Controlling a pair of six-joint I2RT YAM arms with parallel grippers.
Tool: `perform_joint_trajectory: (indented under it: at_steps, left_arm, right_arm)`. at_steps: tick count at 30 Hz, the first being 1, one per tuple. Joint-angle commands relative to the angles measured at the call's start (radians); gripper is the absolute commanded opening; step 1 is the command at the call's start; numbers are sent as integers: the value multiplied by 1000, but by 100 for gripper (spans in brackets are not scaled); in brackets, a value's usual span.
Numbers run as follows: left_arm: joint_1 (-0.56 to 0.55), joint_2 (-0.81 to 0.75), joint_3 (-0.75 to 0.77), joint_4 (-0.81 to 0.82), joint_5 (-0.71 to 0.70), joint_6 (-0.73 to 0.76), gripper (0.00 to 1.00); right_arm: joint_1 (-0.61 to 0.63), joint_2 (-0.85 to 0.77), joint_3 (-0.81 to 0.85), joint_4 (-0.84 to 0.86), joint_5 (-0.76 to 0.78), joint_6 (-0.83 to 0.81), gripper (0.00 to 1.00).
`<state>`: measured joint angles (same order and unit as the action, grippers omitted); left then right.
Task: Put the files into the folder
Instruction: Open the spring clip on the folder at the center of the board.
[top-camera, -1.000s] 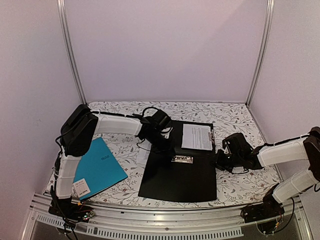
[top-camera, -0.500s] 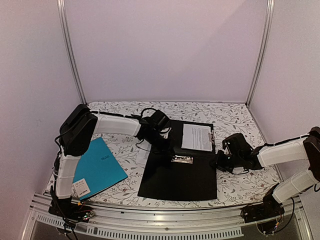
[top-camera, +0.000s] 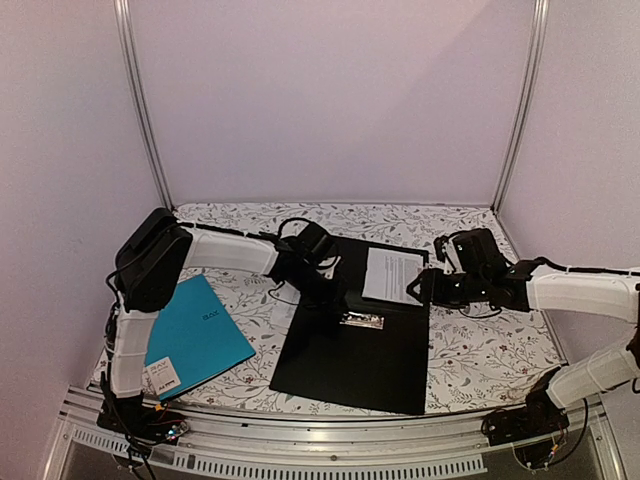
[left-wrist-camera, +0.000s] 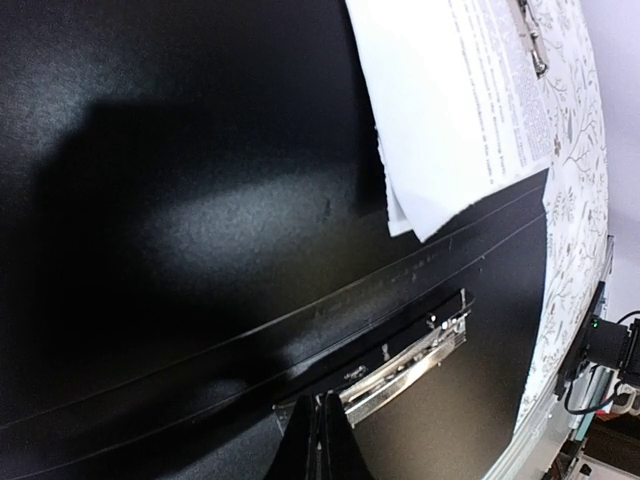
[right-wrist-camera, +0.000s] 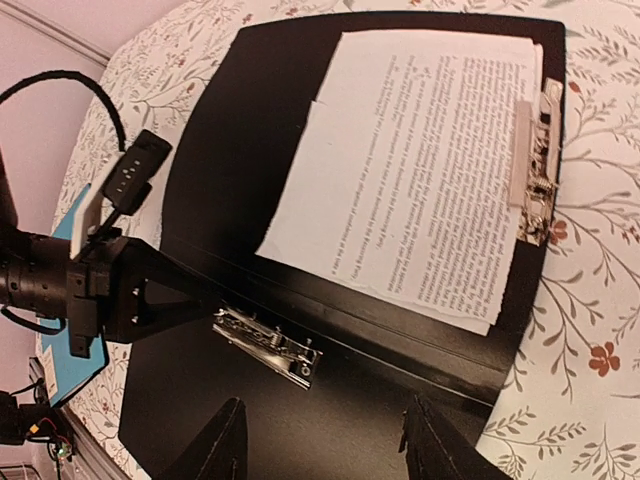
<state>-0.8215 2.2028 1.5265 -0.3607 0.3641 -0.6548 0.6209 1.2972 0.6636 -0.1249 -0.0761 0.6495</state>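
On the folder (right-wrist-camera: 250, 150), files (right-wrist-camera: 420, 170) partly under side clip (right-wrist-camera: 537, 170), right fingers (right-wrist-camera: 225, 445) cropped.

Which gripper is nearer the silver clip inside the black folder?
Left. The left gripper, shut, has its tips right beside the silver clip; the right gripper hangs open by the folder's right edge, beside the files.

Dense black print on the files (right-wrist-camera: 430, 170), none legible
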Motion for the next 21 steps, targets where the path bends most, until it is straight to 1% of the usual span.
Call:
perform_joint_trajectory:
  at_steps: [1, 4, 7, 13, 21]
  left_arm:
    - [14, 0, -45, -80, -33, 60, 0]
    - [21, -10, -65, -87, -30, 86, 0]
    - [31, -21, -88, -90, -13, 111, 0]
    - [51, -32, -122, -101, 25, 171, 0]
    - [62, -15, -133, -95, 66, 196, 0]
  right_arm:
    - [4, 65, 121, -66, -107, -241, 53]
    - [4, 163, 200, -80, -194, -365, 52]
    - [9, 261, 263, -75, -260, -456, 52]
    - [56, 414, 309, -47, -288, -582, 55]
    - [138, 526, 338, -22, -259, -700, 57]
